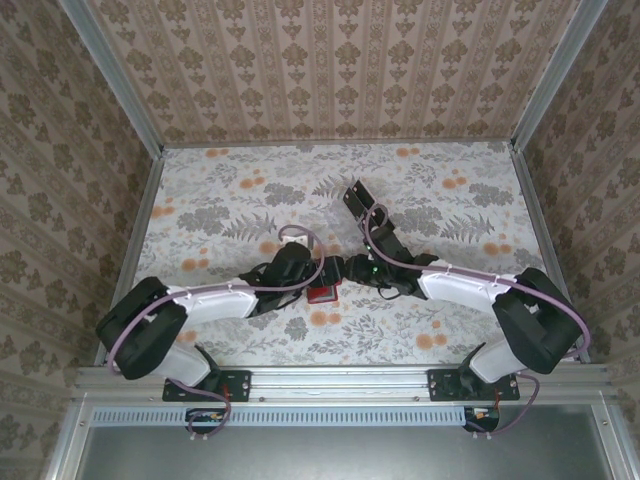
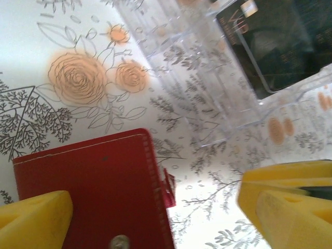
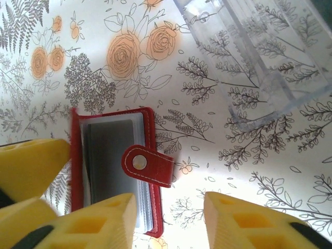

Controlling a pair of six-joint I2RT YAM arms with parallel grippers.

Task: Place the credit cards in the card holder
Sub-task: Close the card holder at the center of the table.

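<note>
Card holder [image 1: 322, 293] lies flat on the flowered table [image 1: 230, 190], a little nearer than its middle, right where the two arms meet. In the right wrist view it shows a red stitched rim around a greyish inner face [image 3: 111, 150], and its strap tab [image 3: 147, 165] with a metal snap is folded across the right edge, where a stack of thin sleeves shows.

The left gripper [image 2: 153, 202] stands wide open over the holder. One yellow finger [image 2: 33, 218] overlaps the holder's near left corner, the other sits well off to the right over bare cloth, and the holder's ridged right edge lies in the gap between them. I cannot tell whether the finger touches the cover.

The right gripper [image 3: 170, 212] has its jaws partly apart and clamps nothing. Its left finger [image 3: 104, 218] sits over the holder's lower right edge, and the rest of the gap looks onto bare cloth.

The clear tray [image 2: 207, 93] rests just beyond the holder, apart from it, with a strip of open cloth between the two. A black credit card [image 2: 280, 46] lies inside one compartment, a pale mark near its far end, and the tray's wall runs along its side.

Around the holder and tray the cloth is open to the left, right and far side, out to the patterned walls [image 1: 340, 70] that close the table on three sides.
</note>
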